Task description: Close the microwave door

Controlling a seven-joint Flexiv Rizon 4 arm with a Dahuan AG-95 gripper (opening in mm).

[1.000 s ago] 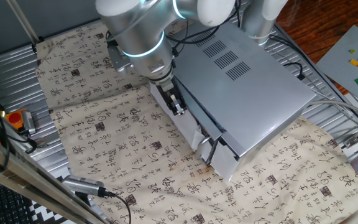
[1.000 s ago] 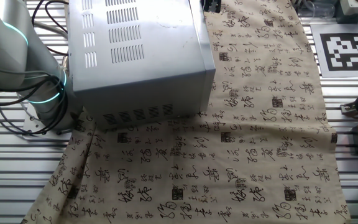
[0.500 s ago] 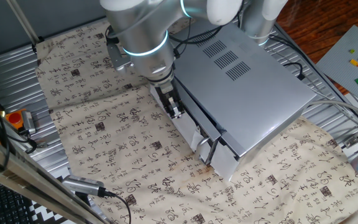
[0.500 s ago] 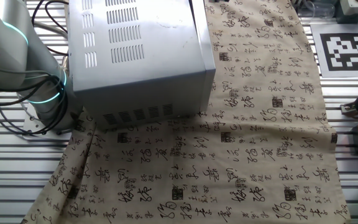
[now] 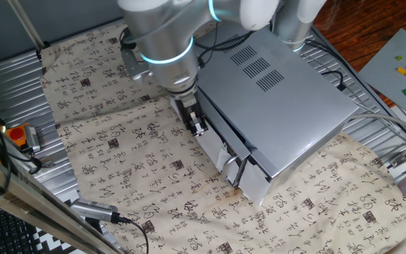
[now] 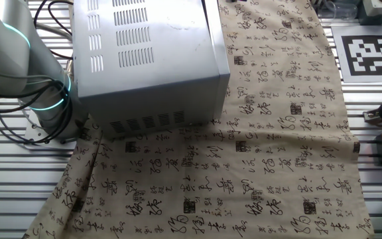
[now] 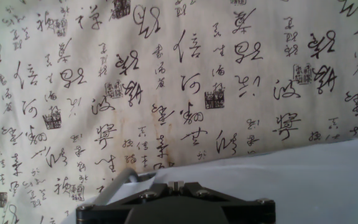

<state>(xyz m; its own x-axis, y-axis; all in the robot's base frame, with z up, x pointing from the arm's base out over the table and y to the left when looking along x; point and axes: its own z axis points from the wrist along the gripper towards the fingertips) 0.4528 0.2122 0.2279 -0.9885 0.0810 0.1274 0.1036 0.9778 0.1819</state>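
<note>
- The microwave (image 5: 287,106) sits in the upper right half of one fixed view, on the desk (image 5: 20,63), which is covered by a cloth printed with calligraphy (image 5: 118,169).
- The microwave door (image 5: 220,141) runs along the lower left face of the box and looks almost shut; its small dark handle bracket (image 5: 240,169) is near the lower end, beside the narrow control panel strip (image 5: 254,188).
- The gripper (image 5: 196,120) hangs at the upper end of the door, just beside the panel. I cannot tell if it touches the panel.
- The arm comes down from the top centre of the frame, with a glowing ring at the wrist (image 5: 164,56), and the hand points downward toward the cloth.
- The jaws look narrow, close together and holding nothing, though they are small in the frame.
- To finish well, I think the push should go flat against the panel, toward the cavity, slow and even, until the door sits flush.
- A push far from the hinge side would need less force.
</note>
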